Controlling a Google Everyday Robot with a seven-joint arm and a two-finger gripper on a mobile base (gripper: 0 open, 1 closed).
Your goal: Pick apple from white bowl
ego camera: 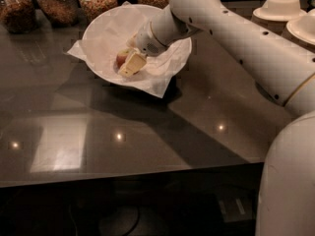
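The white bowl (pixel 101 28) stands at the back middle of the dark table, lined with crumpled white paper whose corners hang over the rim. The apple (pixel 121 58), small and reddish, lies low in the bowl near its front. My gripper (pixel 128 66) reaches down into the bowl from the right and sits right against the apple's right side, covering part of it. The white arm runs back from it to the right.
Several glass jars (pixel 56 1) of snacks line the back edge behind the bowl. Stacked beige paper bowls (pixel 281 9) stand at the back right. The robot's own body (pixel 290 181) fills the lower right corner. The table's front edge (pixel 123 178) runs across the lower part of the view.
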